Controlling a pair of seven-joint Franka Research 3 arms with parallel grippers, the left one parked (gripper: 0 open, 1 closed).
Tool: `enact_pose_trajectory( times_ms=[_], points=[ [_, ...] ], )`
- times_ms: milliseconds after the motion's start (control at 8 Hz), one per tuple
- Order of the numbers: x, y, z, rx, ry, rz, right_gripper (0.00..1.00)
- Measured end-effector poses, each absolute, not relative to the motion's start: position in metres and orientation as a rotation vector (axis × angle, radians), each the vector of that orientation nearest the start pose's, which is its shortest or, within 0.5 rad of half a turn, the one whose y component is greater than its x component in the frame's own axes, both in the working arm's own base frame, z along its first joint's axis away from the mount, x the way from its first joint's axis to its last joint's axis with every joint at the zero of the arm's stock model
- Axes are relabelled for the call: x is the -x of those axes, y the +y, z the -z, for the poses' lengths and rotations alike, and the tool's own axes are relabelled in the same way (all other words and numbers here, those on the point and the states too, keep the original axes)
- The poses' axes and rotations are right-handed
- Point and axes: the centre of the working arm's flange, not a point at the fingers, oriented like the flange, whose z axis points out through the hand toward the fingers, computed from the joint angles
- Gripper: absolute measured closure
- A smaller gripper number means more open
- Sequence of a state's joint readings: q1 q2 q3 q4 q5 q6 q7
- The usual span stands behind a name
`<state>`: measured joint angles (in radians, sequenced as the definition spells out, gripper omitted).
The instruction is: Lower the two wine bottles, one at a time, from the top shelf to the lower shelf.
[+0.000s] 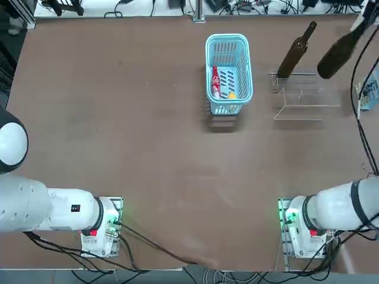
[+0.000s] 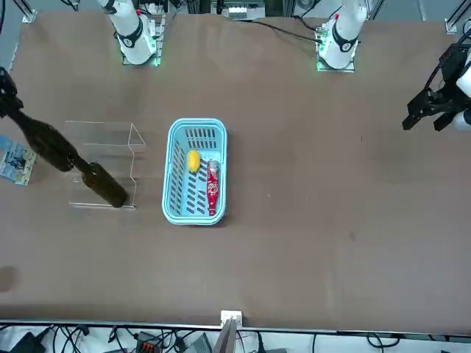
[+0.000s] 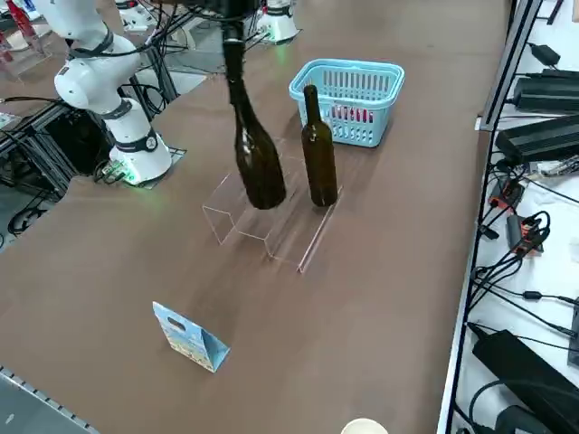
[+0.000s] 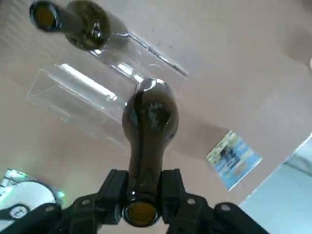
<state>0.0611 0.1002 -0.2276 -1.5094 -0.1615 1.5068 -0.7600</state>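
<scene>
The right gripper (image 4: 141,195) pinches the neck of one wine bottle (image 3: 253,154), hanging it upright above the clear rack (image 3: 262,217), likely so it lowers straight onto the lower shelf (image 3: 303,231), where the other bottle (image 3: 317,154) appears to stand. Neither bottle shows a label; the red bottle (image 1: 215,81) in the far basket (image 1: 228,41) has unreadable white writing.

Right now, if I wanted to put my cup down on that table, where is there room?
Plenty: the whole stretch of table left of the blue basket is bare. It is crowded around the clear rack, where one bottle stands and the right gripper holds another bottle by its neck.
</scene>
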Motion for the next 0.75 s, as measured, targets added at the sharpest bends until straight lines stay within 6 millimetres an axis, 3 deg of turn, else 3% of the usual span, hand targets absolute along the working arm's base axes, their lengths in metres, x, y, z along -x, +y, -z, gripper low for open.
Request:
enact_pose_trajectory(
  times_ms=[375,750],
  points=[
    [-0.614,-0.107,-0.564,3.018,-1.121,-0.301,0.61],
    [-0.638,-0.104,-0.536,2.962,-1.254,-0.293,0.61]
  ],
)
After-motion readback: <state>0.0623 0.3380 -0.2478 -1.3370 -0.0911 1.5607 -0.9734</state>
